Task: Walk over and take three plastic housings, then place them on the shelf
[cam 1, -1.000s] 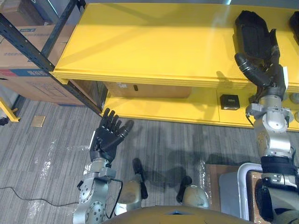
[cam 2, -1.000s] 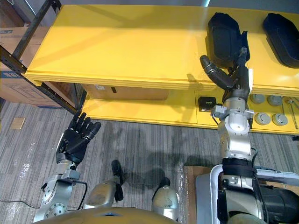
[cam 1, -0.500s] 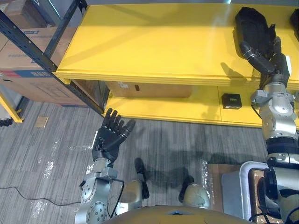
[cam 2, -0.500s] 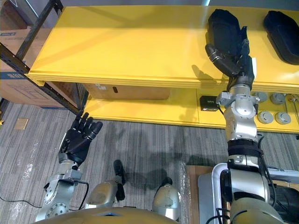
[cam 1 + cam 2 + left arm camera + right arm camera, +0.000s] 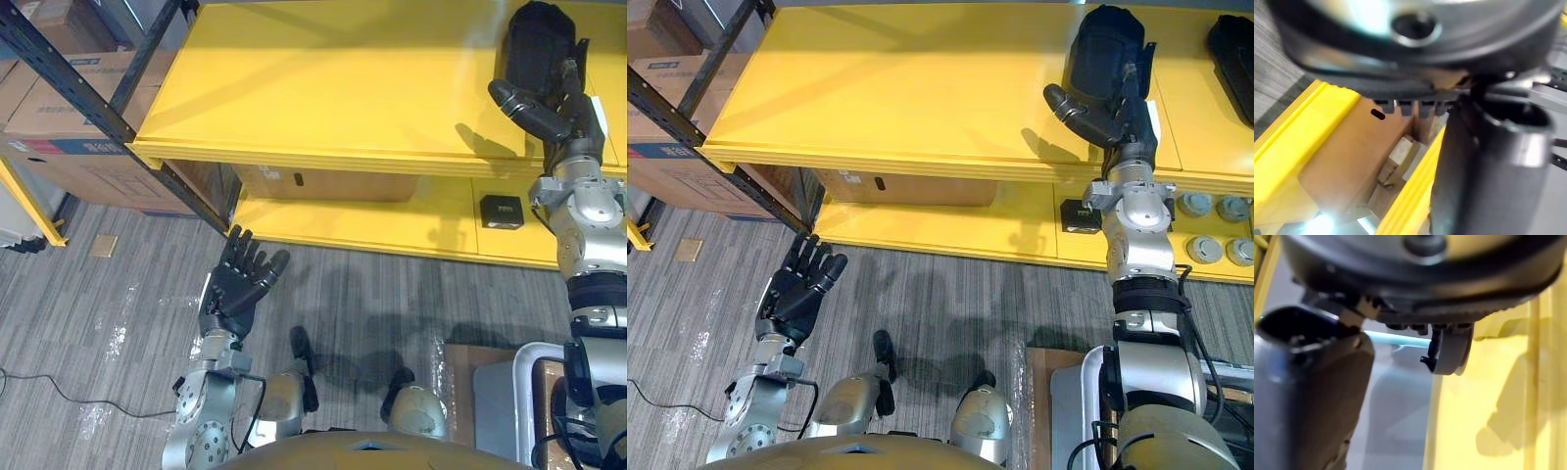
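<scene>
Noted black plastic housing [image 5: 1102,39] lying on yellow shelf [image 5: 901,88] at 1 o'clock, lower end hidden behind right hand [image 5: 1122,122], fingers straight, thumb spread; contact unclear. Second housing [image 5: 1236,39] cut off at 2 o'clock. Left hand [image 5: 794,294] splayed over floor [image 5: 950,294] at 7 o'clock.

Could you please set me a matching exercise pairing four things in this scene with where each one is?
Things:
1. black plastic housing
2. small black square box
3. left hand
4. right hand

Places:
A. over the grey floor, fingers spread
B. lying on the upper yellow shelf board
C. sitting on the lower yellow shelf board
D. raised at the upper board's front edge, fingers straight, thumb out

Pairs: 1-B, 2-C, 3-A, 4-D
</scene>
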### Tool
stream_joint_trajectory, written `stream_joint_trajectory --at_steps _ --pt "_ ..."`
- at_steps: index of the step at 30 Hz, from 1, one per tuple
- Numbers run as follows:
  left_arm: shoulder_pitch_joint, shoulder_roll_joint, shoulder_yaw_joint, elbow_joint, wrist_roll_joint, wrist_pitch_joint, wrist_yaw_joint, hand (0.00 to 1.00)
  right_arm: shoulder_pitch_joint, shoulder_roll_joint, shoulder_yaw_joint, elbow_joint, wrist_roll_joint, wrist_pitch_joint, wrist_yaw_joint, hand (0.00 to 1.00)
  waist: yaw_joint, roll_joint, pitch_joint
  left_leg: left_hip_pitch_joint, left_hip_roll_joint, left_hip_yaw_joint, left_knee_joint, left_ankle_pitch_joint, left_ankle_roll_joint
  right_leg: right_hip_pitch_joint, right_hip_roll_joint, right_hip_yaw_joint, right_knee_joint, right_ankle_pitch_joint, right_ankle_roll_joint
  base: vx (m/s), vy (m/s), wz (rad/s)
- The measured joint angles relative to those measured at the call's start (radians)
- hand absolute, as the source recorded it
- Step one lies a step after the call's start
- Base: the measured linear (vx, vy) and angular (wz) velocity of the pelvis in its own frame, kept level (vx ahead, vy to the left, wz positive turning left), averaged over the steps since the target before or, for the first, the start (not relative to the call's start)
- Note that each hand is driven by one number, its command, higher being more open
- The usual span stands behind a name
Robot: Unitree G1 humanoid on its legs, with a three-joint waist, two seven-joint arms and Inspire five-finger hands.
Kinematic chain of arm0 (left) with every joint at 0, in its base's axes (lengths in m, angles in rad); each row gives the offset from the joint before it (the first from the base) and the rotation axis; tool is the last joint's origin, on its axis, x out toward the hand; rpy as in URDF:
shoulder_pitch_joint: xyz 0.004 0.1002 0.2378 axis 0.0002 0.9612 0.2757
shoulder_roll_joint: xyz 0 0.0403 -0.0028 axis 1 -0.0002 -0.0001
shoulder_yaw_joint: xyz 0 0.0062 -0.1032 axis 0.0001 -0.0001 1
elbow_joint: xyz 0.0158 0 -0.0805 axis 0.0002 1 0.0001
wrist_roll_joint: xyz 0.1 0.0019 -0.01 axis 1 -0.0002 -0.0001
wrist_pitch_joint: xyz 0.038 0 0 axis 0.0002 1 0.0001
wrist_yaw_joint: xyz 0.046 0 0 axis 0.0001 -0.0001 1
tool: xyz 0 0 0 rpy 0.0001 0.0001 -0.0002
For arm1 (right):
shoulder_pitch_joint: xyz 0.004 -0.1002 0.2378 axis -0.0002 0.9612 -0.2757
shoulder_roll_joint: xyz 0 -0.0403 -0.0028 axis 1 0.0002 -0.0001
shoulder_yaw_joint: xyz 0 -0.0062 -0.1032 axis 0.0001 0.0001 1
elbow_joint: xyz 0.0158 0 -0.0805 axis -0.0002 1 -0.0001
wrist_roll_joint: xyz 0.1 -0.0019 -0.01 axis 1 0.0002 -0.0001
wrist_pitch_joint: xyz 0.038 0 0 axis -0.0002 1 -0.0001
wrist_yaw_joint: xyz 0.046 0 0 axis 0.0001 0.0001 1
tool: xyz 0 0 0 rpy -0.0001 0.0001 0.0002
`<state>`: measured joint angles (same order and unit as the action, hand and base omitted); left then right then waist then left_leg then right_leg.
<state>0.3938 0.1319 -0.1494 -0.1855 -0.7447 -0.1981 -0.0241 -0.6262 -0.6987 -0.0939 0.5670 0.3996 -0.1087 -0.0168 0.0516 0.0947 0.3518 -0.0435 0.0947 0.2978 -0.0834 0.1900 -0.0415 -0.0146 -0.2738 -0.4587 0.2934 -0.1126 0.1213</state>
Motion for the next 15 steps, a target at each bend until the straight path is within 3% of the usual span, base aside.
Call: stream_joint_trajectory --at_steps 3,7,11,15 --pt "0.007 -0.001 0.001 -0.025 0.001 -0.001 -0.005 1.0 0.137 0.015 -0.04 -0.155 -0.001 0.002 -0.006 1.0 0.001 0.0 0.0 0.004 0.002 0.001 0.0 0.0 -0.002 0.013 0.008 -0.001 -0.018 0.004 0.005 0.02 -0.017 0.01" --pt "0.012 -0.001 0.003 -0.023 0.004 -0.002 -0.009 1.0 0.36 0.142 -0.1 -0.41 -0.031 0.007 -0.034 1.0 -0.011 -0.011 -0.007 0.033 0.007 0.016 -0.001 -0.016 -0.014 0.047 0.026 0.002 -0.063 0.011 0.01 0.04 -0.038 -0.1" --pt "0.014 0.001 0.004 -0.02 0.006 -0.002 -0.01 1.0 0.459 0.237 -0.1 -0.51 -0.043 0.009 0.013 1.0 -0.033 -0.045 -0.048 0.034 0.023 0.054 -0.001 -0.027 -0.018 0.061 0.053 0.029 -0.132 0.05 0.009 0.08 -0.029 -0.26" --pt "-0.005 0.002 0.0 -0.019 0.007 -0.001 -0.009 1.0 0.499 0.245 -0.086 -0.525 -0.04 0.009 0.08 1.0 -0.05 -0.068 -0.068 0.056 0.021 0.057 0.0 -0.027 -0.018 0.094 0.061 0.033 -0.167 0.065 0.013 0.06 -0.02 -0.08"
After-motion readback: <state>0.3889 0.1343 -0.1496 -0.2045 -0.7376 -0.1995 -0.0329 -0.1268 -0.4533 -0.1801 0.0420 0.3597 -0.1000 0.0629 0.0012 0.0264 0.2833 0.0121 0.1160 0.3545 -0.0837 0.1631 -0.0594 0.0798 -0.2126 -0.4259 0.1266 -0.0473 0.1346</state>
